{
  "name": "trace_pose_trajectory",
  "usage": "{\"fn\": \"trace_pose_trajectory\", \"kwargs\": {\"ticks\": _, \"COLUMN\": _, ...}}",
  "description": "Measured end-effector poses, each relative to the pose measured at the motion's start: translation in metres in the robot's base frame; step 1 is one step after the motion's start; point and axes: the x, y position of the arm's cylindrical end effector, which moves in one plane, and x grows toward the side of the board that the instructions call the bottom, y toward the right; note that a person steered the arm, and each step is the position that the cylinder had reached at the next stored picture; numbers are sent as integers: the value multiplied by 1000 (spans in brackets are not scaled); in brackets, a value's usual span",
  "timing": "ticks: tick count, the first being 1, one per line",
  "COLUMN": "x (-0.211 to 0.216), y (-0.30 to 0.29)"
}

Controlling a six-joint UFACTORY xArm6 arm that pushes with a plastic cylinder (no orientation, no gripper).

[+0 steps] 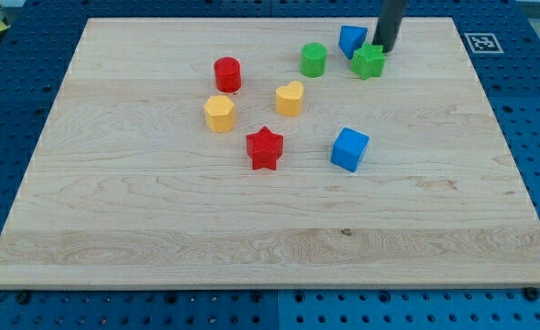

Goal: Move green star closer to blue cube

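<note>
Green star (368, 61) just below-left of my tip (382, 50) and touching or nearly so, no gripper and nothing held, blue cube (349, 148) well below toward the view's bottom, so a downward push along the tabletop (159, 229).

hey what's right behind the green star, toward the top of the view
My tip stands just behind the green star, with a blue block to its upper left. The rod hides the board directly behind it.
</note>
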Motion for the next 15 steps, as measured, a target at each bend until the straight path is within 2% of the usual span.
{"fn": "trace_pose_trajectory", "kwargs": {"ticks": 1, "x": 0, "y": -26}}
{"fn": "trace_pose_trajectory", "kwargs": {"ticks": 3, "x": 5, "y": -7}}
{"fn": "trace_pose_trajectory", "kwargs": {"ticks": 6, "x": 45, "y": -9}}
{"fn": "trace_pose_trajectory", "kwargs": {"ticks": 10, "x": 41, "y": -25}}
{"fn": "trace_pose_trajectory", "kwargs": {"ticks": 15, "x": 105, "y": -25}}
